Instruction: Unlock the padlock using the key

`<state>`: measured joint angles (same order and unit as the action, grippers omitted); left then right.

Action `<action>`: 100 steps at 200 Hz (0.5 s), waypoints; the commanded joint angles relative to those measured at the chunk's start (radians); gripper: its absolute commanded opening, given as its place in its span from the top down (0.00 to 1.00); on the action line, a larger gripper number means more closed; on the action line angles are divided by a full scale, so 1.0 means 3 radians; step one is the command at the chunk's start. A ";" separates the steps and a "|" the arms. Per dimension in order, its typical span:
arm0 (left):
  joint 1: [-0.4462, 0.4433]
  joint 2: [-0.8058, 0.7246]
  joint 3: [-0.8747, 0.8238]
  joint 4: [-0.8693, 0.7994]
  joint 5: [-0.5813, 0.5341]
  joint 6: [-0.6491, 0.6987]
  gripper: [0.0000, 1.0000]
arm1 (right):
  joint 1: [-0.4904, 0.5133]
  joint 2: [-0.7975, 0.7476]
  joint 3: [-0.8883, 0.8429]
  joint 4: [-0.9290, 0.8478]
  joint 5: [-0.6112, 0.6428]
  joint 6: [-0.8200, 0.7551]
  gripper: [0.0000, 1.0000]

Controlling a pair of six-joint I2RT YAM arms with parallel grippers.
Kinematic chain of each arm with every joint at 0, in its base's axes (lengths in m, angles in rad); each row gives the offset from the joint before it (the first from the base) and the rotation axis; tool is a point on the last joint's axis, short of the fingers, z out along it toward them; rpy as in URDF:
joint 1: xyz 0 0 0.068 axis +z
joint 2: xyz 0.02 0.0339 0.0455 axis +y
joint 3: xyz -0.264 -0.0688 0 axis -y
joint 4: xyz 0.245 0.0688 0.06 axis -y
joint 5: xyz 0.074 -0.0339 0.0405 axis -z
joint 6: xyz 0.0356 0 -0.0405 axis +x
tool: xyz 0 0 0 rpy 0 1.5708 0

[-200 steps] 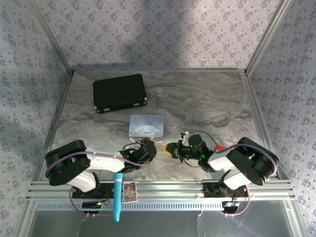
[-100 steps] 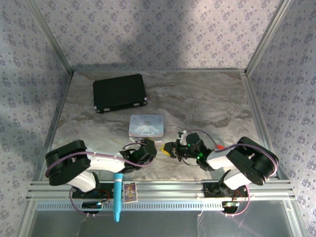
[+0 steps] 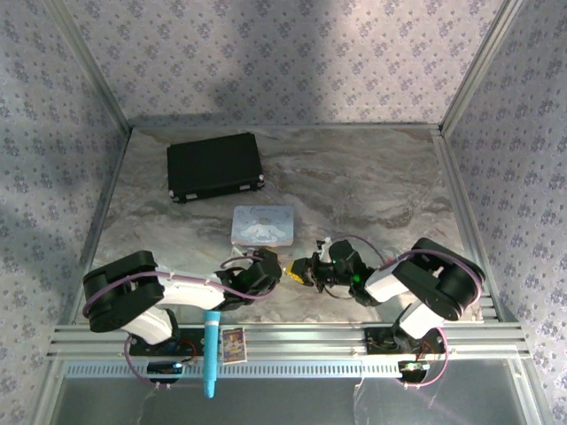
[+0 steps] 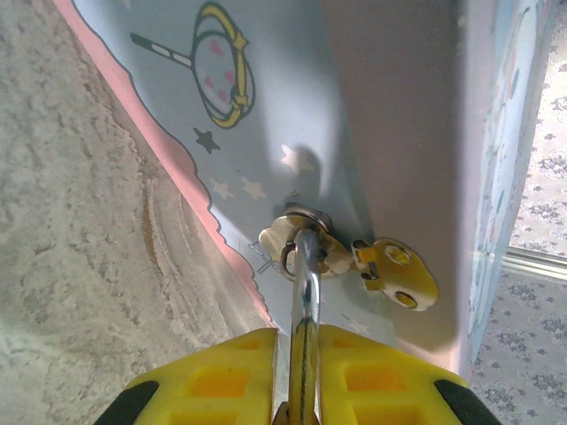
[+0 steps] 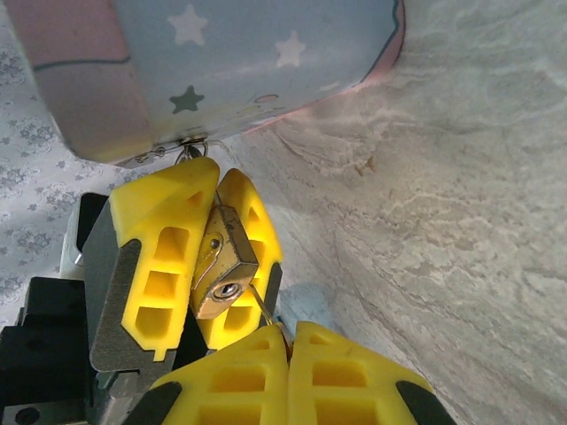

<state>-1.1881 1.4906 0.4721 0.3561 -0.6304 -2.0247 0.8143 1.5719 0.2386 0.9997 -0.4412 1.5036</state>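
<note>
At the clasp of the pastel tin (image 5: 266, 62), the left gripper (image 4: 303, 345) clamps the padlock (image 5: 223, 261) by its body; the right gripper (image 5: 288, 341), fingers pressed together, pinches the key (image 5: 264, 305) just beside it.

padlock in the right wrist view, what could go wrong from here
1. The key looks like a thin sliver poking out of the shut right tool, beside the padlock keyhole; it may miss or bend.
2. The padlock hangs from the tin hasp in the left tool; a push may twist it or drag the tin.
3. The tools sit close and may bump.
</note>
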 commanded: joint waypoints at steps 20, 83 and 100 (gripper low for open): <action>-0.0034 -0.0004 0.0072 -0.0058 -0.0148 -0.0022 1.00 | 0.0011 -0.0047 -0.0010 0.0086 0.0084 0.0034 1.00; -0.0048 -0.0030 0.0152 -0.0302 -0.0198 -0.0104 1.00 | 0.0017 -0.0159 0.0000 -0.0055 0.0107 0.0018 1.00; -0.0054 -0.0026 0.0150 -0.0265 -0.0200 -0.0096 1.00 | 0.0019 -0.0127 0.0023 -0.0032 0.0105 0.0024 1.00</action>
<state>-1.1934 1.4906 0.4911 0.3042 -0.6449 -2.0361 0.8143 1.5406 0.2325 0.9993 -0.4259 1.5043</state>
